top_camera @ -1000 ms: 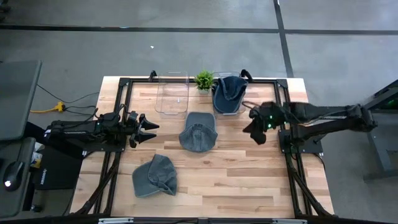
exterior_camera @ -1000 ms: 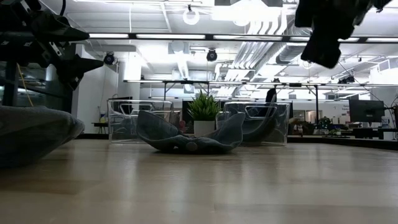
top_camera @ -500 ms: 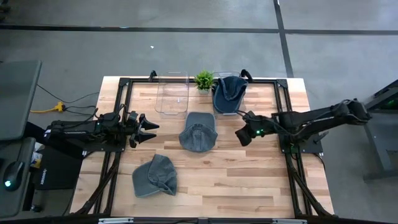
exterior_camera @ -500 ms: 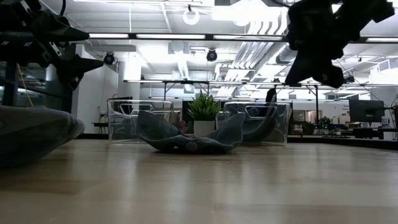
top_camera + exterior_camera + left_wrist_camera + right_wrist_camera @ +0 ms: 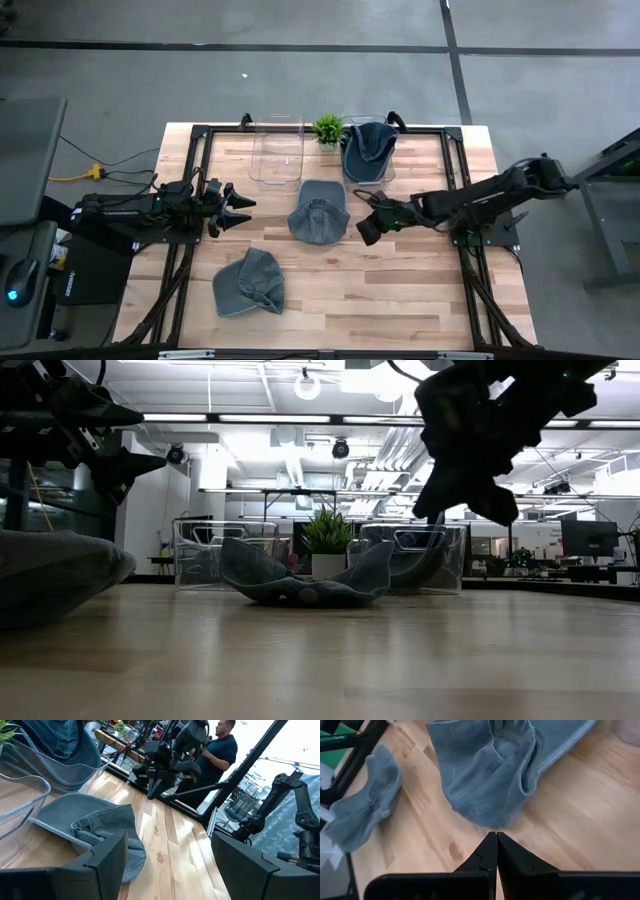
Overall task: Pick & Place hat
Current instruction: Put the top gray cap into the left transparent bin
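One hat [image 5: 368, 147] is binned; right gripper [image 5: 366, 229], fingers pressed together, nears centre hat [image 5: 319, 211] from three o'clock.

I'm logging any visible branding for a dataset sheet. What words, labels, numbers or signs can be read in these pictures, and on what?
None can be read.
The three denim hats, such as the middle hat, show no legible label.
The clear bins and the plant carry no visible text.
The monitors in the room behind are too small to read.
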Robot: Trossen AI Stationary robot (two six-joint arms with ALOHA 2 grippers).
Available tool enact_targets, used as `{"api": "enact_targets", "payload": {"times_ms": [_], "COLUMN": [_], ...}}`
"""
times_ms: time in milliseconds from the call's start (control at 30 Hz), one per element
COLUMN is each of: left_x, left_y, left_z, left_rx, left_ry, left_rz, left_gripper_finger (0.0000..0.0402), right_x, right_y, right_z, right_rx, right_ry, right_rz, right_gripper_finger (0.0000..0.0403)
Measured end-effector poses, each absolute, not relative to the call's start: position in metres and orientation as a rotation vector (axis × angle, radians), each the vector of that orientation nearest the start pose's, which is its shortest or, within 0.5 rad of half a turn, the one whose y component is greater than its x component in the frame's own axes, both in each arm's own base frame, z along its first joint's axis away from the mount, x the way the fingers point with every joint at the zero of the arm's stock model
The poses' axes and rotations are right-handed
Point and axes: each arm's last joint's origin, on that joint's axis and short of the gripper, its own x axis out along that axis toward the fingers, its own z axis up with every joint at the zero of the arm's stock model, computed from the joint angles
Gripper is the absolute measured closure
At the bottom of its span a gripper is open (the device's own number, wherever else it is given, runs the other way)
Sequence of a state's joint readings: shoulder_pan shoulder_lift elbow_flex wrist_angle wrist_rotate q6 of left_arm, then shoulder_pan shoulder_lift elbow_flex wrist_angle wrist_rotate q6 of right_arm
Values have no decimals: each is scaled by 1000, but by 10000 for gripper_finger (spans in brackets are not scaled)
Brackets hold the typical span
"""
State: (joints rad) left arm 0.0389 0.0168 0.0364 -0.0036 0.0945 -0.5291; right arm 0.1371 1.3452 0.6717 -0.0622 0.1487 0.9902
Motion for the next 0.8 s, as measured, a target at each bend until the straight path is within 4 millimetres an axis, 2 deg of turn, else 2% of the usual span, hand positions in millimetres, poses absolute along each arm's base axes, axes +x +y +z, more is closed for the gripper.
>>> {"api": "enact_targets", "payload": {"times_ms": [167, 567, 667, 800], "left_x": [96, 96, 96, 96], "left_y": [1, 1, 1, 1], "left_z": [174, 174, 174, 174], "left_rx": [-528, -528, -528, -528], "left_ry": [-1, -1, -1, -1], "left_rz": [-58, -58, -59, -59], "left_gripper_finger": [135, 135, 135, 135], "right_x": [270, 290, 296, 300], "right_y": [38, 49, 49, 49], "right_z": [183, 157, 151, 145], "right_rx": [810, 869, 853, 862], "right_ry": [647, 579, 563, 549], "right_rz": [-401, -470, -505, -563], "right_gripper_finger": [367, 157, 131, 124]}}
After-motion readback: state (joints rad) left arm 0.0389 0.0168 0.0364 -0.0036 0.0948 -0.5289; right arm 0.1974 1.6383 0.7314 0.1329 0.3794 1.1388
